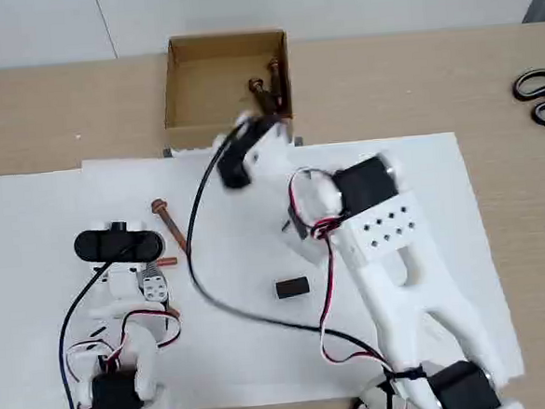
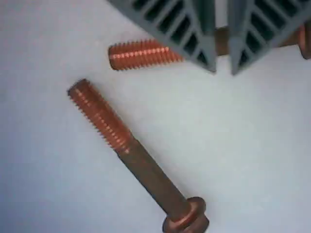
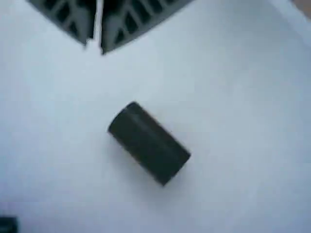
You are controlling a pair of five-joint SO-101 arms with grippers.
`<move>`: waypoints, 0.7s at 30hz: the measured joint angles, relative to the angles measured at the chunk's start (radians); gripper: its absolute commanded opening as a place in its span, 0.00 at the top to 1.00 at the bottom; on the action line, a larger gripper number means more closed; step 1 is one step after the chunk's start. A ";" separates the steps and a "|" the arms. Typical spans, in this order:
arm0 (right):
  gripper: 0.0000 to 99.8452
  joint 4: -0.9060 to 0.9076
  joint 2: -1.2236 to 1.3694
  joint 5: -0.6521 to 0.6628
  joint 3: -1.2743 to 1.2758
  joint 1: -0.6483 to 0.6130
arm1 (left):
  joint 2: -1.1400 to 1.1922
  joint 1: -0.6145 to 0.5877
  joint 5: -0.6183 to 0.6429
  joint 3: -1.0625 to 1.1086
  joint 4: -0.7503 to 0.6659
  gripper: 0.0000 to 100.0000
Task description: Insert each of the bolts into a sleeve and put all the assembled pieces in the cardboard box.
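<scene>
Outside the cardboard box, left gripper sits closed above a bolt, right gripper closed beside the sleeve.

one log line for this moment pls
left end effector at bolt | right end effector by sleeve | box holds pieces

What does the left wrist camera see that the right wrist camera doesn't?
The left wrist view has two copper bolts: a free bolt lying loose and a second bolt crossing behind the left gripper. The right wrist view has instead a black sleeve on its side, apart from the right gripper. Both have white paper underneath and grey ribbed gripper tips almost together.
</scene>
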 measured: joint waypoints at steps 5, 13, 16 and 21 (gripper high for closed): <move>0.95 -0.060 0.000 0.199 0.137 -0.003 | 0.000 0.000 0.000 0.000 0.000 0.99; 0.80 -0.193 0.000 0.437 0.296 -0.003 | 0.000 -0.003 0.000 0.000 0.000 0.99; 0.80 -0.241 0.000 0.494 0.338 -0.005 | 0.000 -0.048 0.000 0.000 0.000 0.99; 0.80 -0.287 0.000 0.546 0.397 -0.005 | 0.000 -0.103 0.002 0.000 0.000 0.99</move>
